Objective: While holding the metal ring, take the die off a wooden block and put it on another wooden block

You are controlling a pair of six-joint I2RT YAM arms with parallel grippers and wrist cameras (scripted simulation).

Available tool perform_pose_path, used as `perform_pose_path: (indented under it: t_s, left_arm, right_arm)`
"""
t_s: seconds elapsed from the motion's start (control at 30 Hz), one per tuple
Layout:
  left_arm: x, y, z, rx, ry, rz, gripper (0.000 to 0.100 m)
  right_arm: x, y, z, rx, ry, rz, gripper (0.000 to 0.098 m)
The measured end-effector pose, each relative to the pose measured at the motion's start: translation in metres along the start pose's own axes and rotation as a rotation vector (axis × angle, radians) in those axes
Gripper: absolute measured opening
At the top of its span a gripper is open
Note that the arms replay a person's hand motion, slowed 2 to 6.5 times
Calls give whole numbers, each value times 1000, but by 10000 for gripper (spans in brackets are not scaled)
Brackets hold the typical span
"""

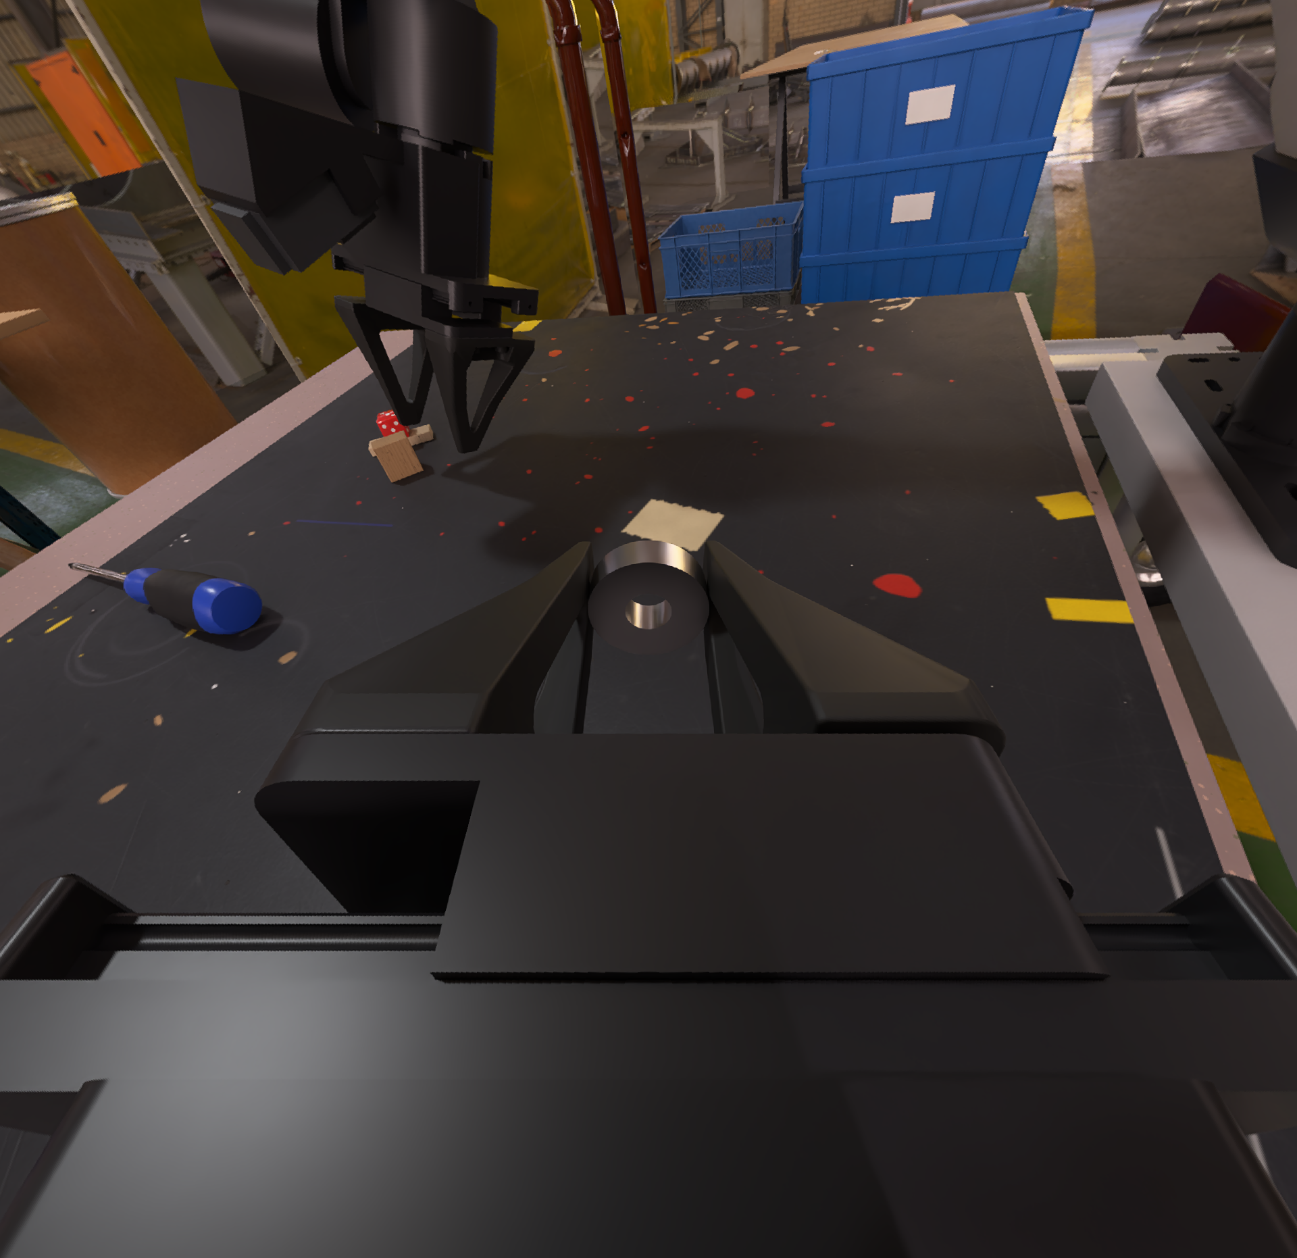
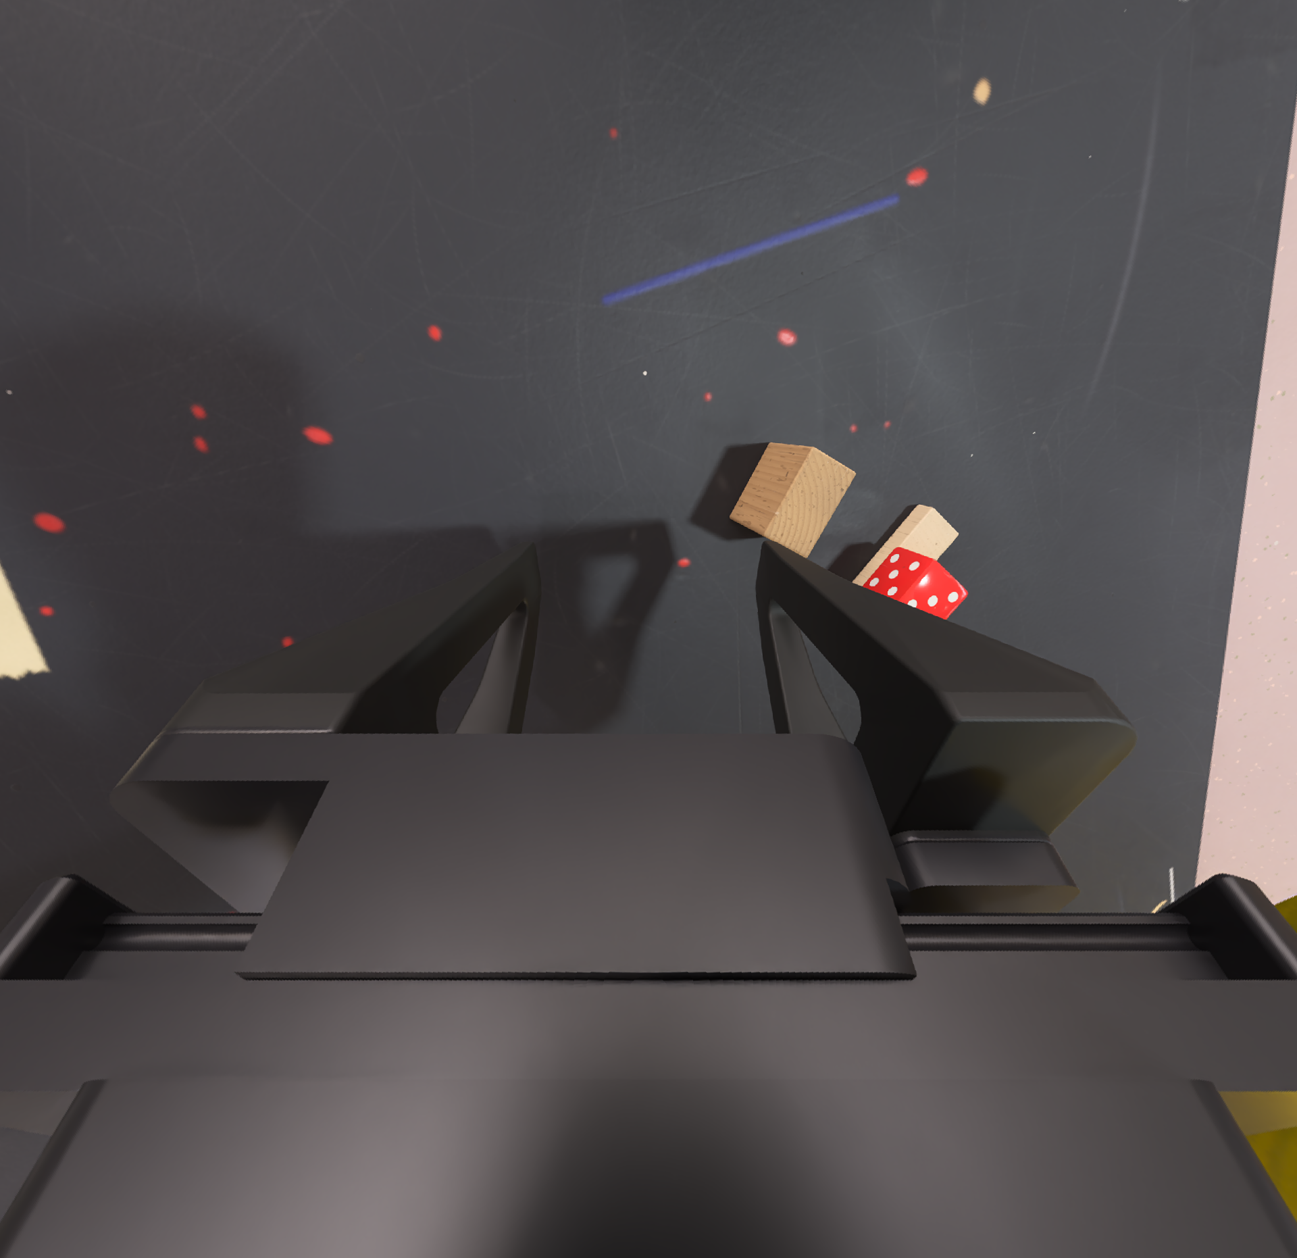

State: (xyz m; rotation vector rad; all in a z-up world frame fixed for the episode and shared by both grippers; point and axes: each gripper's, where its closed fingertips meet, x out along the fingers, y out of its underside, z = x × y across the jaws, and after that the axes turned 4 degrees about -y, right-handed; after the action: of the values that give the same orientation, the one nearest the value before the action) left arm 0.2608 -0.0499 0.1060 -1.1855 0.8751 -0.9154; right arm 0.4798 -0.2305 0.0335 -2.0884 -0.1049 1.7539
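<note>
Die (image 2: 916, 582) sits on the pale block (image 2: 919, 529); right gripper (image 2: 649, 557) gapes empty, left gripper (image 1: 649, 557) clamps the ring (image 1: 647, 603).

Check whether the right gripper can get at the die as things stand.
Probably yes. The right gripper is open and empty just beside the die, which sits exposed on the pale block. It is offset and needs a small sideways shift; the taller block crowds one side.

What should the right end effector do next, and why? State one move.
Probably shift the right end effector sideways toward the die before descending. It is open, but the die, on the paler wooden block, lies outside its right finger, not in the gap. The left end effector holds the metal ring.
</note>
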Motion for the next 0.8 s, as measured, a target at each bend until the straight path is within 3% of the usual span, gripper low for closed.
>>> perform_pose_path:
  t_s: [0.33, 0.8]
  left_arm:
    - [0, 0, 0, 0, 0, 0, 260]
    - [0, -2, 2, -15, -7, -13, 260]
  right_arm:
    - [0, 0, 0, 23, 1, -3, 514]
    - [-4, -4, -2, 36, 7, -27, 369]
